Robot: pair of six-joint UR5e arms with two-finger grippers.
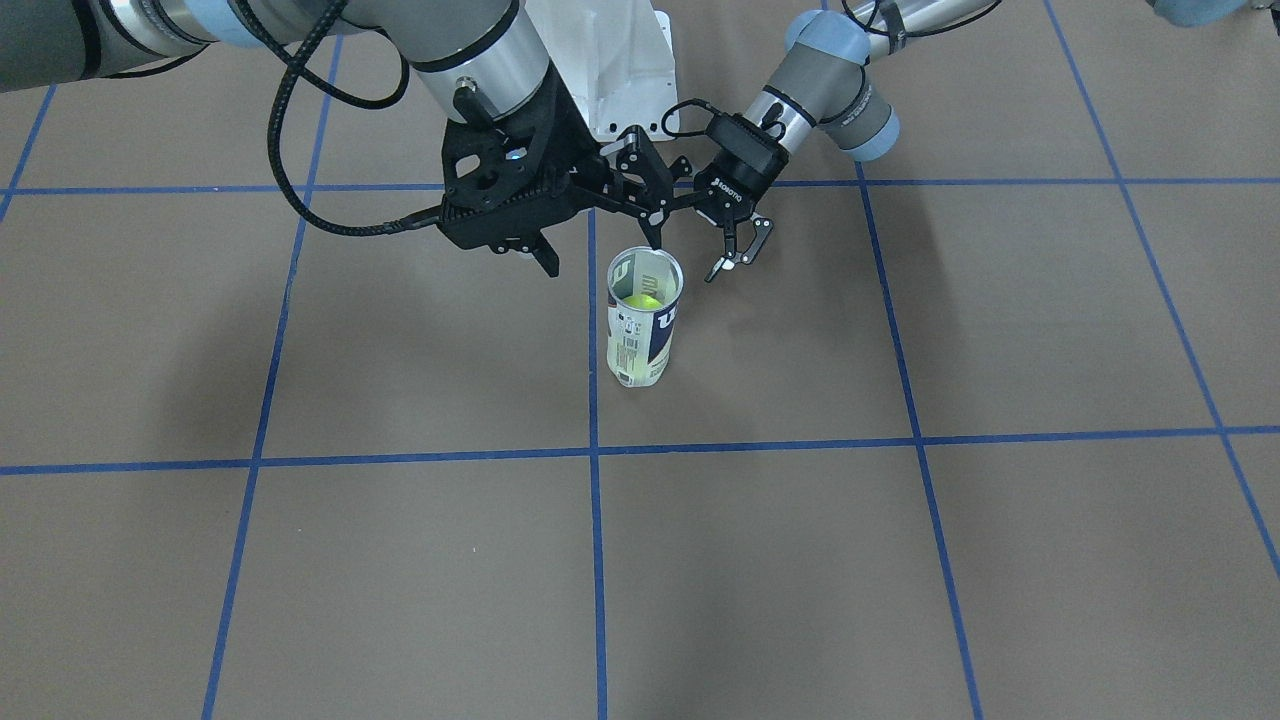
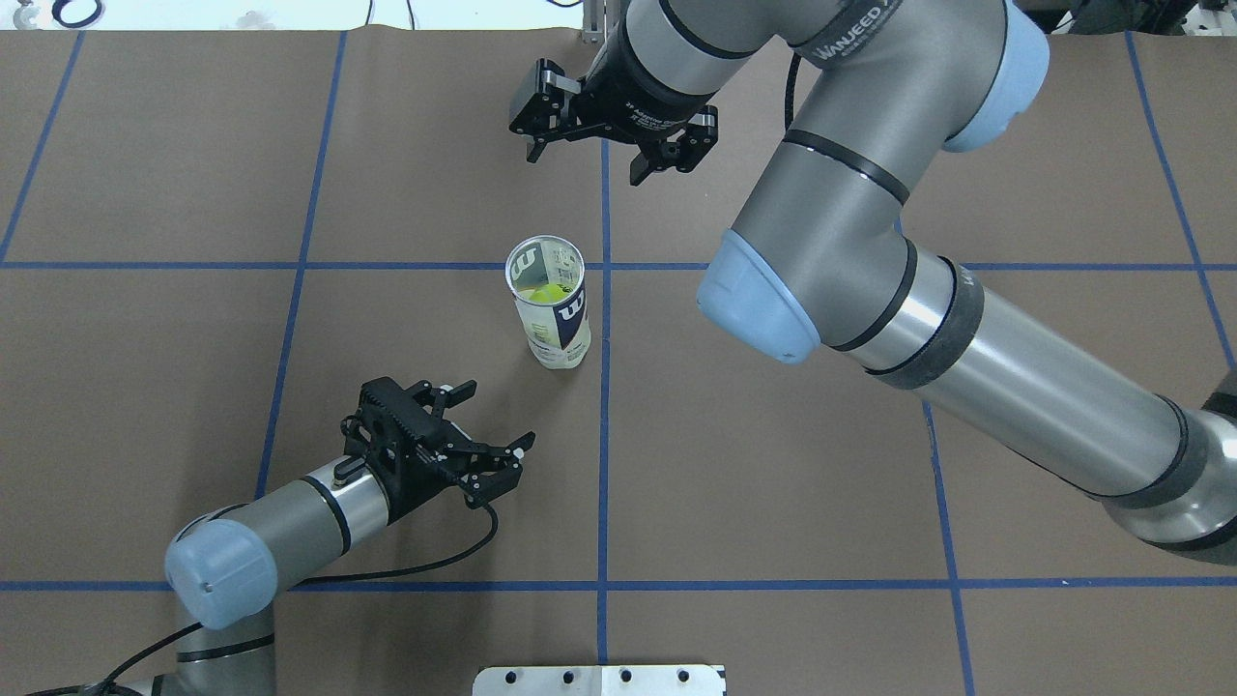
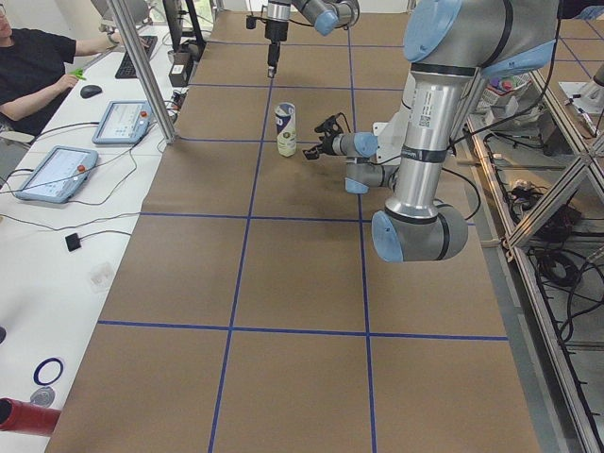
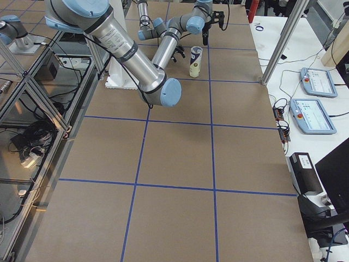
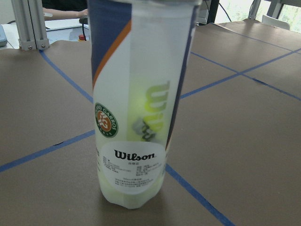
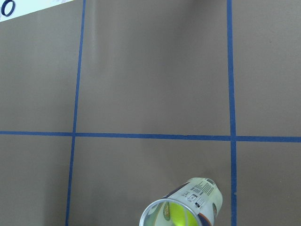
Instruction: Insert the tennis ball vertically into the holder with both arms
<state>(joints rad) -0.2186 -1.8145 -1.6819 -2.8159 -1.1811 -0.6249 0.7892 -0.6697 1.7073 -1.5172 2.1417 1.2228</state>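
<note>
The holder [image 2: 553, 314], a clear tube with a white and navy "W" label, stands upright near the table's middle. A yellow-green tennis ball [image 2: 544, 291] lies inside it, seen through the mouth [image 1: 645, 275]. It also shows in the right wrist view [image 6: 181, 214] and the left wrist view [image 5: 141, 101]. My right gripper [image 2: 628, 159] hangs open and empty above the table, just beyond the holder on the far side. My left gripper [image 2: 488, 454] is open and empty, low over the table on the robot's side of the holder [image 5: 136, 117], apart from it and pointing at it.
A white metal base [image 2: 599, 680] stands at the robot's edge of the table. Blue tape lines [image 2: 603, 435] grid the brown surface. At the far edge an operator [image 3: 38, 66] sits beside tablets [image 3: 121, 121] and a metal post [image 3: 142, 66].
</note>
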